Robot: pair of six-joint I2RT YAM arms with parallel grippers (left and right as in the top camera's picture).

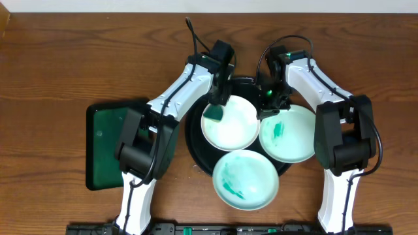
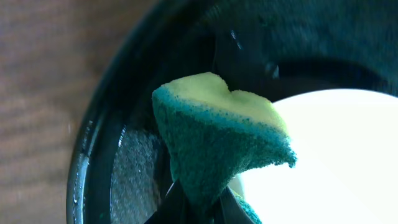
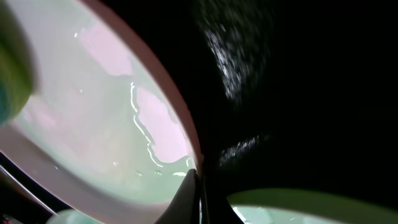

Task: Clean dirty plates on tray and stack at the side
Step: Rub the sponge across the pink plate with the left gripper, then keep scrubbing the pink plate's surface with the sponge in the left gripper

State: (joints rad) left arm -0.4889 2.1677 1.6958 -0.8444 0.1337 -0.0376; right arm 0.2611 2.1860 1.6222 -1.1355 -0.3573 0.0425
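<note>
Three plates lie on the round black tray (image 1: 196, 140). The middle plate (image 1: 235, 127) looks mostly white. The right plate (image 1: 290, 137) and the front plate (image 1: 246, 179) carry green smears. My left gripper (image 1: 215, 108) is shut on a green and yellow sponge (image 2: 217, 140), which is at the middle plate's left rim (image 2: 329, 162), over the tray (image 2: 93, 162). My right gripper (image 1: 268, 108) is shut on the middle plate's right rim (image 3: 93, 124), with its fingertips (image 3: 198, 177) pinching the edge. The right plate's edge (image 3: 311, 208) shows below, against the tray (image 3: 298, 93).
A rectangular green tray (image 1: 108, 147) lies to the left of the black tray, partly under my left arm. The wooden table (image 1: 65, 59) surrounds everything. The front plate overhangs the black tray's front rim.
</note>
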